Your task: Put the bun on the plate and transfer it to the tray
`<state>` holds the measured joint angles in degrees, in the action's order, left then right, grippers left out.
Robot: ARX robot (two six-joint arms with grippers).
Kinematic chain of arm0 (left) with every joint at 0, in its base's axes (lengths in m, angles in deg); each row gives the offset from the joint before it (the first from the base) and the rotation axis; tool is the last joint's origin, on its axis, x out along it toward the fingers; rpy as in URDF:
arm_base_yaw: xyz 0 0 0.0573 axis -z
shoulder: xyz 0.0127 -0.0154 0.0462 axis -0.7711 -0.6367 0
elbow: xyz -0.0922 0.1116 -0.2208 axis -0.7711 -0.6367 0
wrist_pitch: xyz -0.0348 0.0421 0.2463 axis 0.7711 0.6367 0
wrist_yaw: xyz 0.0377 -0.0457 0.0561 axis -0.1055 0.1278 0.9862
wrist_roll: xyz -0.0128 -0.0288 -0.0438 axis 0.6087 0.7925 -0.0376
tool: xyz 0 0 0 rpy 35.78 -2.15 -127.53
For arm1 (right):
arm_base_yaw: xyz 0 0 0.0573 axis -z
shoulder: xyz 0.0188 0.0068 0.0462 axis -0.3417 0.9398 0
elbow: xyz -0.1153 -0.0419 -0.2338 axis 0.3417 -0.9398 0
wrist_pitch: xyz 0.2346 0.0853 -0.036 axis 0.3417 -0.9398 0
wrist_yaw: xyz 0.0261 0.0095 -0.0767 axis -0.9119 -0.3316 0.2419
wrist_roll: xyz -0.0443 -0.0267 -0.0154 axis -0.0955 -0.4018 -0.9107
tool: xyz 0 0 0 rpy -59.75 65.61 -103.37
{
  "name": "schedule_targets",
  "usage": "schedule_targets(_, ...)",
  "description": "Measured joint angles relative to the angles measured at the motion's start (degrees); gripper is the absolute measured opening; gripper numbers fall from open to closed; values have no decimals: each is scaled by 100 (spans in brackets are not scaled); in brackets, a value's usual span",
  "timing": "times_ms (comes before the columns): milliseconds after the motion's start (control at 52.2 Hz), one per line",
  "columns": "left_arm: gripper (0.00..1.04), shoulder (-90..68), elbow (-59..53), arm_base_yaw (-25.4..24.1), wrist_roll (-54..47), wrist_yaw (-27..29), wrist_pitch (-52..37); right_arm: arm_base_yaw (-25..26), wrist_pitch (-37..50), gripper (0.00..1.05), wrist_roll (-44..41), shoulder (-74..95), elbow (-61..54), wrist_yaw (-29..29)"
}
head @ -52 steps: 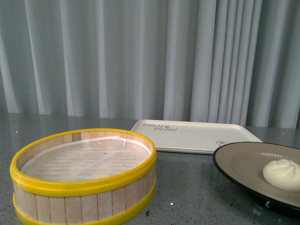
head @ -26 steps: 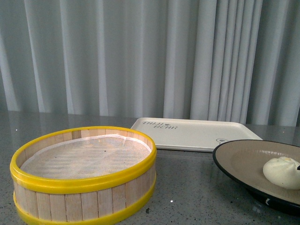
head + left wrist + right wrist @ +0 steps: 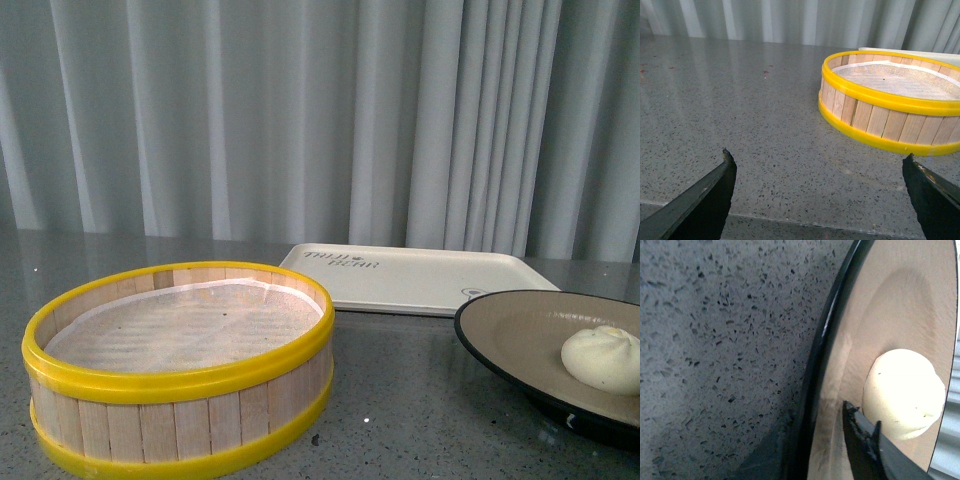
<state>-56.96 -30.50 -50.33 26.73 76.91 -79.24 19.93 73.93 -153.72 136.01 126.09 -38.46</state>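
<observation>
Everything in the front view sits slightly higher than a second ago, shifting together, with the bun on the plate as before. Right gripper straddles the plate's rim, one finger beside the bun, clamped or not I cannot tell; the tray lies just behind the plate, leftward, nearest this arm. Left gripper gapes wide, empty, near the steamer basket; one of each thing.

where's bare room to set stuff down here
The tray behind is bare. Open table lies left of the steamer basket, with a strip between basket and plate. The plate's right side holds the bun.
</observation>
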Motion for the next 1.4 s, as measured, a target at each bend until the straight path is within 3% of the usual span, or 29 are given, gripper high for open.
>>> schedule_targets(96,98,0,0,0,0,0,0,28,308,12,-240,-24,-101,17)
schedule_targets(211,98,0,0,0,0,0,0,42,691,2,-474,-109,-160,111)
schedule_targets(575,98,0,0,0,0,0,0,63,1432,3,-1322,-710,-365,214)
schedule_targets(766,98,0,0,0,0,0,0,33,1574,3,-1198,-706,15,149)
schedule_targets(900,98,0,0,0,0,0,0,72,1766,3,-678,-55,898,-334)
schedule_targets(1034,98,0,0,0,0,0,0,85,2168,3,-452,984,1856,-452)
schedule_targets(1398,98,0,0,0,0,0,0,96,1182,3,-651,3027,3810,-492)
